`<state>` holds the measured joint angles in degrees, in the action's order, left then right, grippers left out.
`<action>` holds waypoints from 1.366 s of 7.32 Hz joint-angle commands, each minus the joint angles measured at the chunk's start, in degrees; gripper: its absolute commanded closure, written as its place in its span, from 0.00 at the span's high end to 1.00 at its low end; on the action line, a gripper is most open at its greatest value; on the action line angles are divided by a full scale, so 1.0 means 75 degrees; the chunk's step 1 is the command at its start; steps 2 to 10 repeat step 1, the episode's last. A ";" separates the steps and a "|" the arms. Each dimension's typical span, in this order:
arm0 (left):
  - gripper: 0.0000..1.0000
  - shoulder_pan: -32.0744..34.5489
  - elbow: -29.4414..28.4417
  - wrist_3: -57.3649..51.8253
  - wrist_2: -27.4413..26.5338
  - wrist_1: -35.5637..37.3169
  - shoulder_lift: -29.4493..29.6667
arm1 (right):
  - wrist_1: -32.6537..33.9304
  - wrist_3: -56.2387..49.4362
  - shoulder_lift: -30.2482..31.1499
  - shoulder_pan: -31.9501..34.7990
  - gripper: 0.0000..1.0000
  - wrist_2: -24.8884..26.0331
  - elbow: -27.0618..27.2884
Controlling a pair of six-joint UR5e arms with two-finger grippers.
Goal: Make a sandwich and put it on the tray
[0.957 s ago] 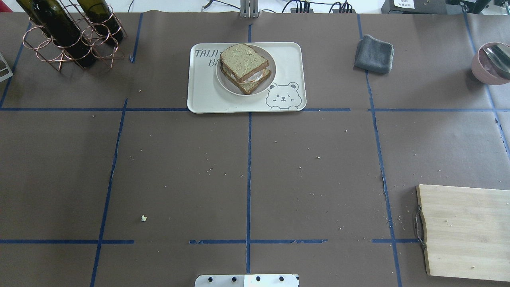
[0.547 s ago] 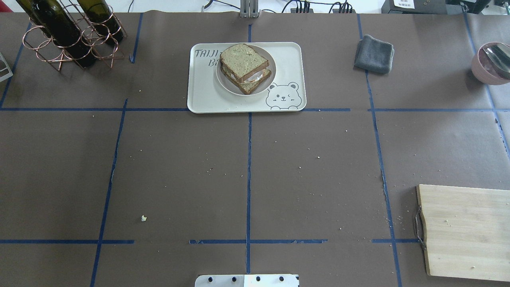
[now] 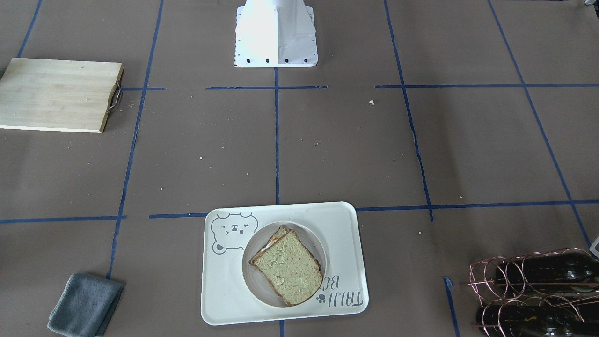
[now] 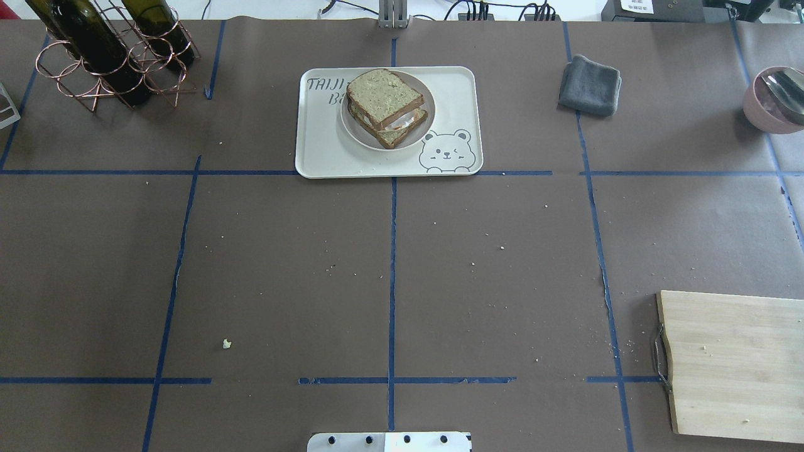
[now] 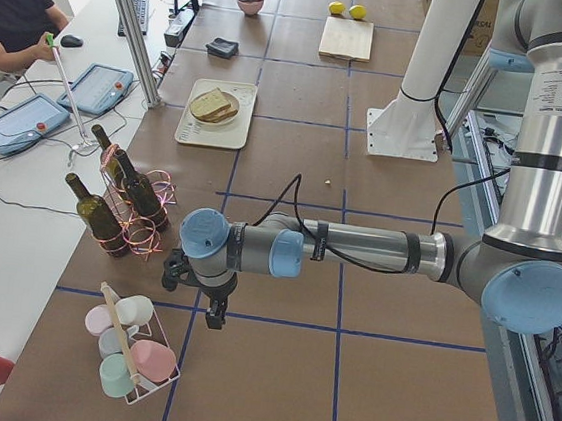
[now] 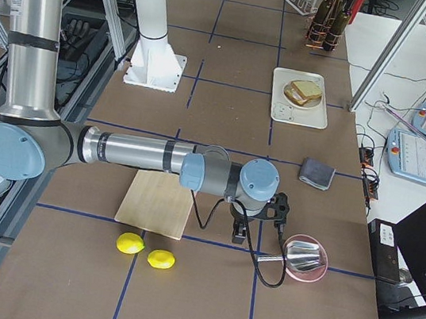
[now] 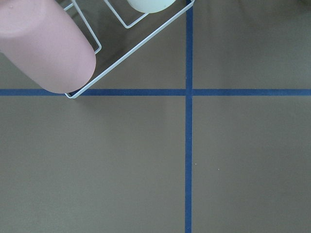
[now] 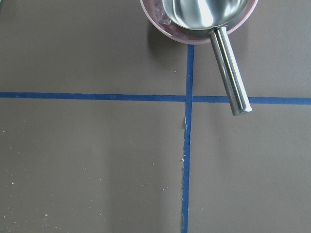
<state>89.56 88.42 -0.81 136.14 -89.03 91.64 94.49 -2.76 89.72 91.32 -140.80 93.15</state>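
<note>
The sandwich (image 4: 386, 107), two greenish-tan bread slices with white egg showing between them, sits on a small round white plate on the cream tray (image 4: 320, 157) at the table's far middle. It also shows in the front-facing view (image 3: 288, 267) on the tray (image 3: 220, 304). My left gripper (image 5: 215, 314) hangs over the table's left end, by a rack of cups. My right gripper (image 6: 240, 236) hangs over the right end, by a pink bowl. Both show only in side views, and both are open.
A copper rack of wine bottles (image 4: 113, 50) stands far left. A grey cloth (image 4: 589, 85) and a pink bowl with a metal scoop (image 4: 776, 100) lie far right. A wooden cutting board (image 4: 735, 364) is near right, with two lemons (image 6: 143, 249) beside it. A cup rack (image 5: 130, 351) stands at the left end.
</note>
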 commanded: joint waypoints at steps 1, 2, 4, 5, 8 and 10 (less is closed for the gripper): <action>1.00 0.0000 0.0011 -0.0021 0.0000 0.0000 0.0016 | -0.0001 -0.0007 -0.0033 0.0000 1.00 0.0000 -0.0010; 1.00 0.0000 0.0011 -0.0021 0.0000 0.0000 0.0016 | -0.0001 -0.0007 -0.0033 0.0000 1.00 0.0000 -0.0010; 1.00 0.0000 0.0011 -0.0021 0.0000 0.0000 0.0016 | -0.0001 -0.0007 -0.0033 0.0000 1.00 0.0000 -0.0010; 1.00 0.0000 0.0011 -0.0021 0.0000 0.0000 0.0016 | -0.0001 -0.0007 -0.0033 0.0000 1.00 0.0000 -0.0010; 1.00 0.0000 0.0011 -0.0021 0.0000 0.0000 0.0016 | -0.0001 -0.0007 -0.0033 0.0000 1.00 0.0000 -0.0010; 1.00 0.0000 0.0011 -0.0021 0.0000 0.0000 0.0016 | -0.0001 -0.0007 -0.0033 0.0000 1.00 0.0000 -0.0010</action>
